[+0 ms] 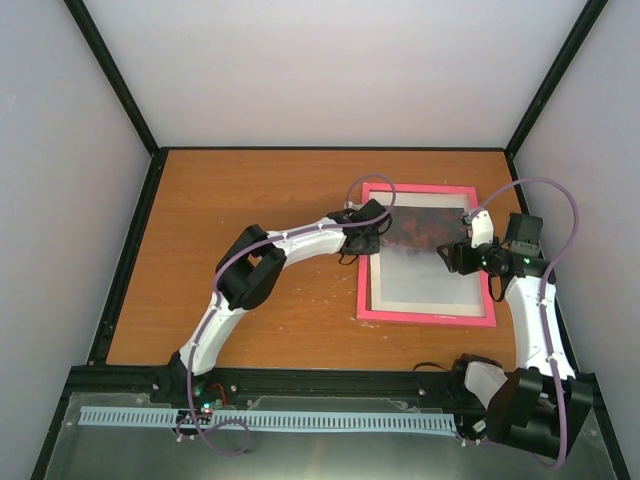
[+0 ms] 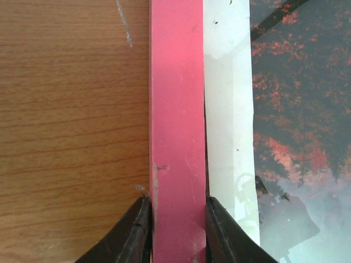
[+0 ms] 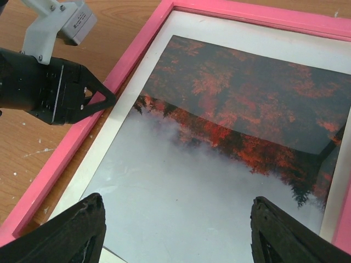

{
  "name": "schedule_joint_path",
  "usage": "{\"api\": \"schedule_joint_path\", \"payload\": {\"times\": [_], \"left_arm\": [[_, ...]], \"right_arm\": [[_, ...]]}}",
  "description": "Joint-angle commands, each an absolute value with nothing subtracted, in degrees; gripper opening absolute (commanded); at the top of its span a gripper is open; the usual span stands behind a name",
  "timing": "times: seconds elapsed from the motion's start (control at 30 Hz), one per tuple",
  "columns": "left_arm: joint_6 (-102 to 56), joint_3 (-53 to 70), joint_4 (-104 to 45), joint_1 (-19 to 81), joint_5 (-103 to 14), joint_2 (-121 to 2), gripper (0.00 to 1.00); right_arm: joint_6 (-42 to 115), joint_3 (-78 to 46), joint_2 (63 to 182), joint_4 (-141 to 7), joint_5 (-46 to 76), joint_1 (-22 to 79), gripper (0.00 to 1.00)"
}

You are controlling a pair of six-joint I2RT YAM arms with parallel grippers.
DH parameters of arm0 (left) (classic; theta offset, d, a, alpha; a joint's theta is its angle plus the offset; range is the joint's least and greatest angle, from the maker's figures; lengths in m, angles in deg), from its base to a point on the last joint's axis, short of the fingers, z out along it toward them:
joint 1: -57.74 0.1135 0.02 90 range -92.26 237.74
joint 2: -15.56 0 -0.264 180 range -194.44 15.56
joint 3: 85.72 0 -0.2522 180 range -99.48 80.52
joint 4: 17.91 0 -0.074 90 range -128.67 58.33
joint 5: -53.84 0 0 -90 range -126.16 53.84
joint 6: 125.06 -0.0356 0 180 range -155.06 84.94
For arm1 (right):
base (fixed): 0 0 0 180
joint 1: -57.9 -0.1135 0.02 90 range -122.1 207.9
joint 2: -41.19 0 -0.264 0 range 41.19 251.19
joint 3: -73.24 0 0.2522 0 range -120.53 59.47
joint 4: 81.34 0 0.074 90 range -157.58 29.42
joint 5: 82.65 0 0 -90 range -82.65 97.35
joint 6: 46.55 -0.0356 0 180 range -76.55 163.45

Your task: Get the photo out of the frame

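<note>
With the photo (image 3: 219, 137) inside, the frame (image 2: 178, 109) lies face up on the surface (image 1: 250, 190); the left end effector (image 2: 178, 207) pinches its left rail, the right end effector (image 3: 176, 207) hangs open above the photo, so I judge the frame is being seized, to be lifted off the photo next.

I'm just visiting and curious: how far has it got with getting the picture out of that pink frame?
Done: nothing yet; the photo lies inside the frame, face up. In hand: the left gripper pinches the frame's side rail, while the right gripper hangs open above the photo. Left: lifting the frame off the photo.
</note>
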State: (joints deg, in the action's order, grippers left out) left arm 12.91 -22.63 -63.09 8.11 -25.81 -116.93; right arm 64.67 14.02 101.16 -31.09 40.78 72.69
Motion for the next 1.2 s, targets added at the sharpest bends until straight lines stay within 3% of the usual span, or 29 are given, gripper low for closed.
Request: {"api": "schedule_joint_path", "payload": {"times": [0.0,0.1,0.37,0.8,1.17], "left_arm": [[15.2,-23.0,-58.5,8.2,-25.6,-111.4,0.05],[14.6,-21.4,-57.3,8.7,-25.4,-108.8,0.01],[10.4,-13.0,-54.5,12.0,-26.6,-101.2,0.01],[-1.9,16.1,-43.3,28.2,-29.6,-83.4,0.01],[-13.9,22.6,-36.4,39.1,-31.1,-83.6,0.01]], "right_arm": [[65.4,13.5,98.5,-31.0,43.0,72.5,0.7],[66.3,13.5,95.2,-30.6,46.3,72.4,0.7],[68.1,13.6,90.2,-29.6,51.9,72.5,0.7],[69.5,13.7,89.5,-29.1,54.8,72.5,0.7],[69.6,13.8,90.4,-29.2,54.7,72.5,0.7]]}}
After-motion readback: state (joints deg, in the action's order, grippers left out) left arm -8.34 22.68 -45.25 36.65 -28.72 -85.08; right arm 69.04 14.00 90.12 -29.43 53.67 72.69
